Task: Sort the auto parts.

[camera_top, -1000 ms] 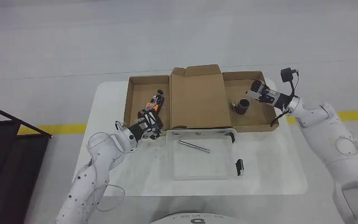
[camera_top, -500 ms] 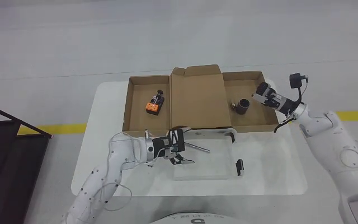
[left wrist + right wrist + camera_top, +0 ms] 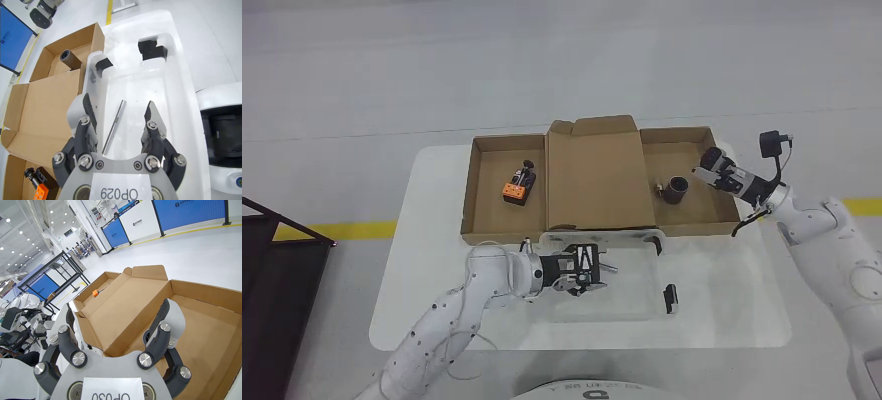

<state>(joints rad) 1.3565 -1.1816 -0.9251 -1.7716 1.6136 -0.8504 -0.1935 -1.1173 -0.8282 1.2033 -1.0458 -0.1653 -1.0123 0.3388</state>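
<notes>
Top view: the white table carries a cardboard box along its far side. The box has an open compartment at each end and a flat flap across the middle. A clear tray sits against the box's near edge. The left gripper hangs over the tray, close to the wall on the box side. An orange part lies in the left compartment. A dark cylinder lies in the right compartment, next to the flap's edge. The right gripper is above the right compartment, near the cylinder but apart from it. A small black part lies on the table just beside the tray's right wall.

Left wrist view: we note the left gripper spread wide and holding nothing. A metal rod lies flat on the tray floor between the fingers, with a gap on both sides. One finger runs close along the tray wall nearest the box; the other has room toward the opposite rim.

Right wrist view: the right gripper is wide open and empty, above the compartment floor. The cylinder shows partly behind one finger, untouched.
</notes>
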